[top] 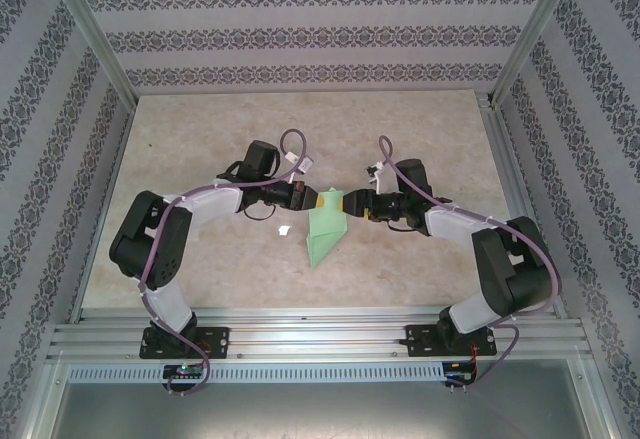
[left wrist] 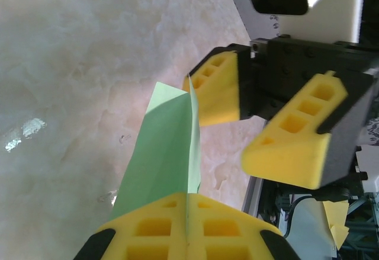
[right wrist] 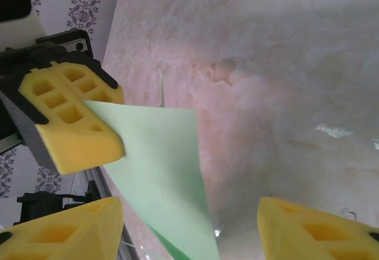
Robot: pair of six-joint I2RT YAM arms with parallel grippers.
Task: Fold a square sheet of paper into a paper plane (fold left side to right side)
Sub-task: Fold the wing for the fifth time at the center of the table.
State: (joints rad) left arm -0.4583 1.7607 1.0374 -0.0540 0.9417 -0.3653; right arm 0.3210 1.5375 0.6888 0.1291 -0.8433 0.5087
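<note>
The mint-green sheet of paper (top: 325,234) is folded into a slim, pointed paper plane shape. It hangs above the table with its tip toward the near edge. My left gripper (top: 320,199) is shut on its upper end; in the left wrist view the yellow pads (left wrist: 148,230) press together on the paper (left wrist: 169,153). My right gripper (top: 352,204) faces it from the right, open. In the right wrist view the paper (right wrist: 160,165) reaches between the spread fingers (right wrist: 65,233) without touching them.
A small white glare spot (top: 284,230) lies on the marble tabletop (top: 200,159) left of the paper. Patterned walls and metal frame posts enclose the table. A metal rail (top: 320,339) runs along the near edge by the arm bases.
</note>
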